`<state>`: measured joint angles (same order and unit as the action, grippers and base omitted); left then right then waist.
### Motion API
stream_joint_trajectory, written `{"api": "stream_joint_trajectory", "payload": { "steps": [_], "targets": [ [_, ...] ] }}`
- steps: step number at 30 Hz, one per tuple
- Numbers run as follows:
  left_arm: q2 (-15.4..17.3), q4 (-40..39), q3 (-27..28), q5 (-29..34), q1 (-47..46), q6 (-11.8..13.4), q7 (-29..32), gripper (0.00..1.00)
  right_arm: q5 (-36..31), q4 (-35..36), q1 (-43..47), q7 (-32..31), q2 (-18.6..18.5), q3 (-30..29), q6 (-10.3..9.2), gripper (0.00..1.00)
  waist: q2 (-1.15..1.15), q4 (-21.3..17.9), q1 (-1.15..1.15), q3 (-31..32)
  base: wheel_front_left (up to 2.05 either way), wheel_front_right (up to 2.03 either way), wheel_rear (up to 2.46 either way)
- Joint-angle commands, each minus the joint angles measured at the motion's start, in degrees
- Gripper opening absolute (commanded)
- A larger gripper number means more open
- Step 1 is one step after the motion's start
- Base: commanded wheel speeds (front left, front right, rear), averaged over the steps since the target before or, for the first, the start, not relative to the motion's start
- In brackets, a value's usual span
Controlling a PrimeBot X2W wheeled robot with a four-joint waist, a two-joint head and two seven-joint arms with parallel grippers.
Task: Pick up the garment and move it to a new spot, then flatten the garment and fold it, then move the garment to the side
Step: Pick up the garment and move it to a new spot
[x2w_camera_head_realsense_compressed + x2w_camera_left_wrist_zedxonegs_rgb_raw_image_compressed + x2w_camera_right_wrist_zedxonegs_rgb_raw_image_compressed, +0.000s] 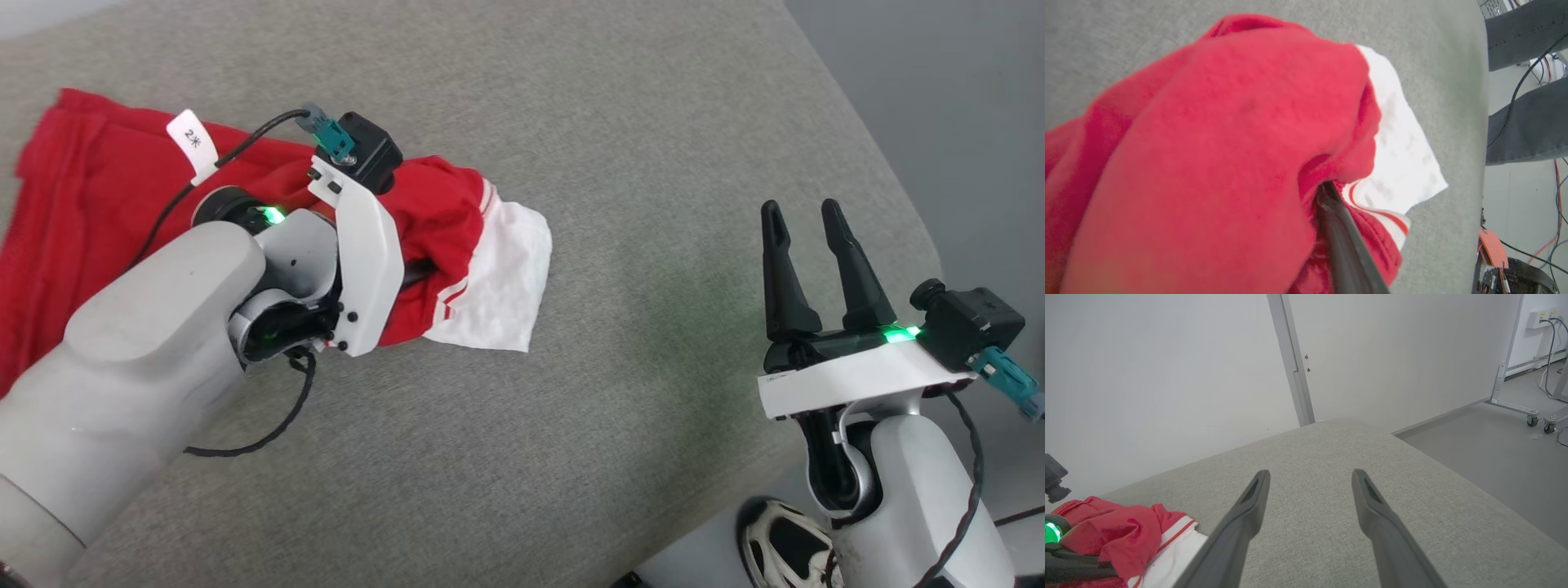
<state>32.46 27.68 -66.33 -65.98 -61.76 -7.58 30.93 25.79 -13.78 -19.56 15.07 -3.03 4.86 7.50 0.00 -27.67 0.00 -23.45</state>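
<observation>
The bright-red garment (90, 188) lies bunched on the left of the grey cushion, its white cuff panel (502, 278) with thin red-and-white stripes spread toward the middle. My left gripper (420, 271) is buried in the raised red folds next to that cuff. In the left wrist view one dark finger (1343, 237) pokes out from under the draped garment (1229, 122), which is pinched and lifted; the other finger is hidden. My right gripper (802, 214) hovers open over the cushion's right side, nothing between its fingers. The right wrist view has the right gripper (1310, 473) facing bare cushion, the garment (1118, 531) at lower left.
The grey cushion (637, 392) ends at a rounded right edge above grey floor. A shoe (784, 539) sits by that edge, and dark trouser legs (1527, 130) and cables stand beyond it. A white wall (1167, 375) and a wheeled frame (1531, 416) lie farther off.
</observation>
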Motion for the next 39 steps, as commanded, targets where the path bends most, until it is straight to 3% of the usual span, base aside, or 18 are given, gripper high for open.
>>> {"api": "stream_joint_trajectory", "payload": {
  "steps": [1,6,10,13,14,15,20,25,34,39],
  "targets": [
    [1.4,1.6,-2.7,2.0,0.1,0.2,1.6,0.0,0.4,0.3,0.3,0.1,0.1,0.1,-0.02,1.0,0.0,-1.0,0.0,-0.9,0.0,0.0,0.0],
    [3.4,3.0,-6.4,5.2,-0.1,0.4,3.7,0.0,0.6,0.6,-0.1,0.1,0.1,0.6,-0.02,1.0,0.0,-1.2,0.0,-1.3,0.0,0.0,0.0],
    [3.2,3.1,-7.3,5.8,-0.7,0.5,2.4,0.01,-0.4,0.9,-1.0,0.1,0.1,1.2,-0.02,1.0,0.0,-0.5,0.0,-1.5,0.0,0.0,0.0],
    [2.1,2.4,-7.2,5.9,-2.0,0.5,-0.9,0.49,-1.7,0.8,-1.1,0.1,0.1,0.9,-0.02,1.0,0.0,1.1,0.0,-0.8,0.0,0.0,0.0],
    [1.7,2.1,-7.1,5.1,-2.5,0.5,-2.1,0.88,-2.1,0.7,-1.2,0.1,0.0,0.7,-0.02,1.0,0.0,1.9,0.0,-0.5,0.0,0.0,0.0],
    [1.1,1.5,-7.0,4.3,-2.9,0.5,-3.6,1.0,-2.7,0.6,-1.2,0.1,0.1,0.1,-0.02,1.0,0.0,2.9,0.0,0.0,0.0,0.0,0.0],
    [-1.8,-0.3,-5.2,-0.2,-2.8,0.2,-13.5,1.0,-6.6,-1.0,-1.3,0.1,0.1,-2.4,-0.02,1.0,0.0,9.3,0.0,3.0,0.0,0.0,0.0],
    [-1.7,-1.6,-4.9,-1.7,0.0,0.2,-22.5,1.0,-10.2,-2.6,-1.4,0.1,0.0,-4.2,-0.02,1.0,0.0,15.9,0.0,6.4,0.0,0.0,0.0],
    [-1.7,2.7,0.0,-11.2,15.0,0.2,-41.2,1.0,-16.5,-5.6,1.6,0.1,0.0,-9.6,-0.02,1.0,0.0,27.0,0.0,13.3,0.0,0.0,0.0],
    [-0.9,6.6,3.2,-13.7,22.7,0.2,-45.6,1.0,-19.1,-6.0,4.4,0.1,0.0,-12.1,-0.02,1.0,0.0,31.4,0.0,16.3,0.0,0.0,0.0]
  ]
}}
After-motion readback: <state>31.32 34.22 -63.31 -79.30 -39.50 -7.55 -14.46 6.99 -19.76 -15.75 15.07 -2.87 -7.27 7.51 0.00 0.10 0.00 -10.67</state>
